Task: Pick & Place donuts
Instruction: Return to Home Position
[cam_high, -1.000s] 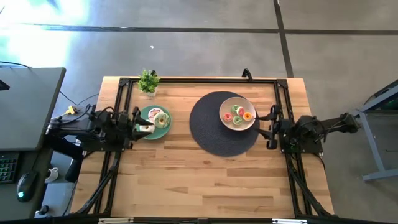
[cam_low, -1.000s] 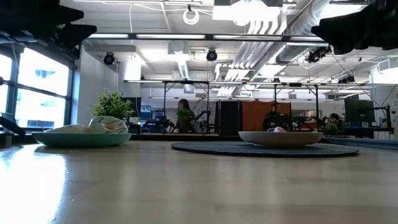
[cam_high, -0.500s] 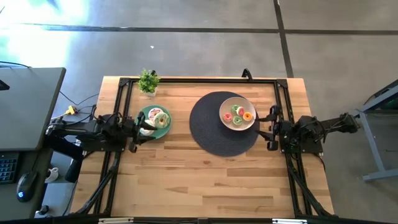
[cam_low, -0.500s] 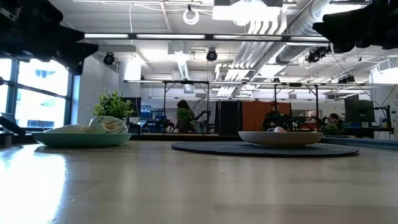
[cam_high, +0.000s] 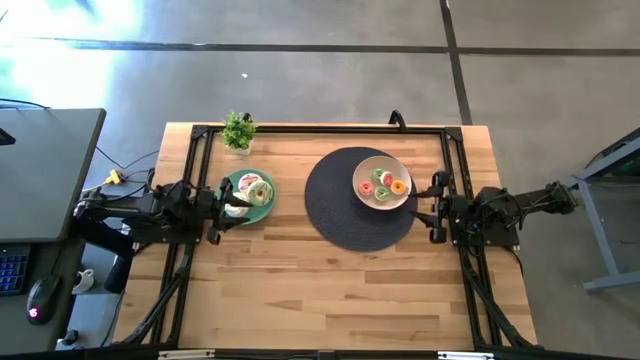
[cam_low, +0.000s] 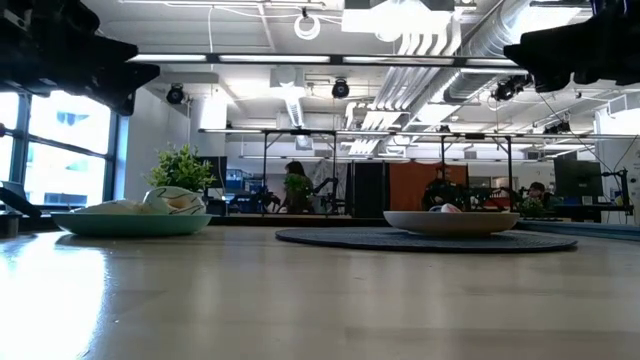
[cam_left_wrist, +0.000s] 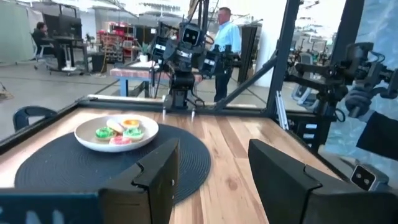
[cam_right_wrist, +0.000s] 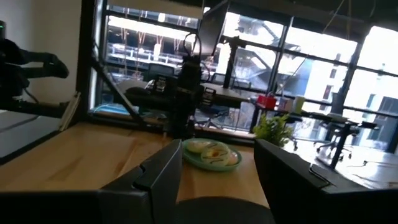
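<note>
Since a second ago the left gripper (cam_high: 226, 204) has sunk a little over the left part of the teal plate (cam_high: 262, 212); the right gripper (cam_high: 436, 207) has kept its place just beside the mat (cam_high: 340, 222).

High view: five donuts (cam_high: 382, 185) lie on the white plate (cam_high: 362, 170), which sits on the dark round mat. More donuts rest on the teal plate, near the plant (cam_high: 238, 130).

Low view: both plates stand on the table (cam_low: 300, 300), well apart.

Left wrist view: fingers (cam_left_wrist: 155, 180) spread, holding nothing, facing the white plate.

Right wrist view: fingers (cam_right_wrist: 158, 177) spread, empty, facing the teal plate.
</note>
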